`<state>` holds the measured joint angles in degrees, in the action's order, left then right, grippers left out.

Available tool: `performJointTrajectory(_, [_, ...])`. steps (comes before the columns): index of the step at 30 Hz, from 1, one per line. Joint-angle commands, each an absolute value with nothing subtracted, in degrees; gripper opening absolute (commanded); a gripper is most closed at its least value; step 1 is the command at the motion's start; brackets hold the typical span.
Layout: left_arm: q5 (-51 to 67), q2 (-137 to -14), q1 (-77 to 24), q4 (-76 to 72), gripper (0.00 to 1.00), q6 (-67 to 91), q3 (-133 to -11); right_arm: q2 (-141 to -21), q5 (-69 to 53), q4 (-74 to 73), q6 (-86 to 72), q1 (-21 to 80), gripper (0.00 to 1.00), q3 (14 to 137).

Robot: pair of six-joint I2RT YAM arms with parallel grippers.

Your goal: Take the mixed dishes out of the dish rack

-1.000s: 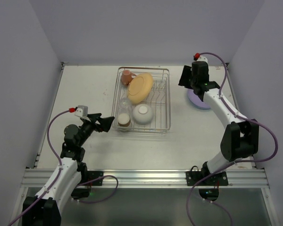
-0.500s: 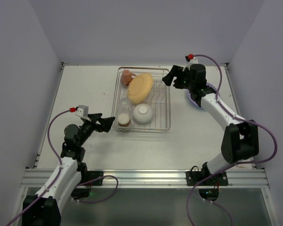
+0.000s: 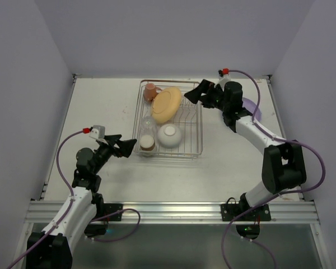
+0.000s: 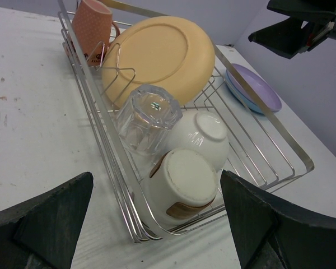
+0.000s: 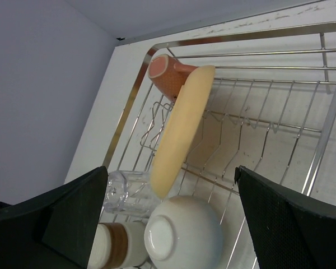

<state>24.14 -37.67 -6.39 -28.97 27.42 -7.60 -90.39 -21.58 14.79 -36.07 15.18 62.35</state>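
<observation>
right arm swings in off the stacked plates, and the right jaws (image 3: 197,93) now hang over the far right rim of the dish rack (image 3: 200,119), spread wide, nothing between them. left jaws (image 3: 122,144) have not budged: also wide apart and empty, parked just off the rack's near left corner.

one rack, sitting mid-worktop (image 3: 101,106). three plates in all. only the yellow-orange plate (image 3: 167,105) is in the rack, standing on edge and leaning in the tines. the lilac plate (image 4: 256,89) lies flat on the blue plate (image 4: 242,100), out on the worktop to the rack's right.

here's the relation that matters: the yellow-orange plate lies ahead of the right jaws and off to their left, rim edge-on to them. its long line runs from the far corner down toward the near side. the right arm is clearly the nearer one, and i'd say those jaws need to straddle the rim across its thickness.

one white bowl (image 3: 169,135), upside down, just beside the plate's near end. one salmon-pink mug (image 3: 151,91), tipped in the far left corner. one clear glass (image 4: 147,117) and one small brown cup (image 4: 182,182), both upturned and closest to the left jaws.
</observation>
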Motion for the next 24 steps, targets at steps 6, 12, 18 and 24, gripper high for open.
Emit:
performJointTrajectory(6, [25.58,-37.44,-6.15,-30.5,1.0,27.42,-7.82,-91.67,-21.36,21.36,-40.78,16.79,0.99,61.0])
performJointTrajectory(12, [26.71,-37.62,-6.24,-32.25,1.0,28.65,-6.95,-92.89,-22.23,26.62,-42.36,16.79,0.97,57.39])
performJointTrajectory(18, [27.77,-38.58,-6.33,-33.13,1.0,29.27,-6.86,-96.58,-25.92,32.51,-46.31,16.96,0.91,57.48])
performJointTrajectory(24, [27.77,-38.93,-6.42,-33.4,1.0,29.71,-6.59,-100.98,-27.95,36.56,-49.04,17.49,0.88,58.97])
